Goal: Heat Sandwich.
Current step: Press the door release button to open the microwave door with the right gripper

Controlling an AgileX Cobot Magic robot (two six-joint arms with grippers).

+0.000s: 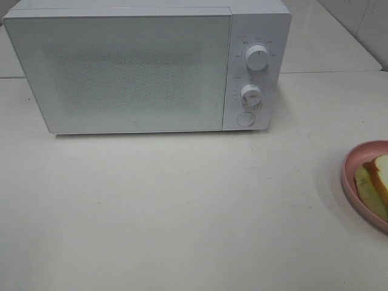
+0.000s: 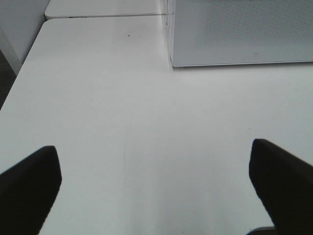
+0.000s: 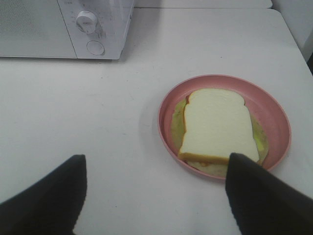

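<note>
The sandwich [image 3: 215, 125] of pale white bread with yellow-green filling lies on a round pink plate [image 3: 279, 115]; in the exterior high view the sandwich [image 1: 376, 182] and plate [image 1: 354, 160] are cut off by the right edge. The white microwave [image 1: 121, 70] stands at the back with its door shut; it also shows in the left wrist view [image 2: 239, 32] and the right wrist view [image 3: 63, 27]. My right gripper [image 3: 156, 196] is open and empty, just short of the plate. My left gripper [image 2: 156, 188] is open and empty over bare table, away from the microwave. Neither gripper shows in the exterior high view.
The microwave has two knobs [image 1: 257, 57] [image 1: 250, 95] and a round button [image 1: 245, 119] on its right panel. The white table [image 1: 182, 212] stretches in front. A table seam [image 2: 102, 15] and the table's left edge [image 2: 24, 63] show in the left wrist view.
</note>
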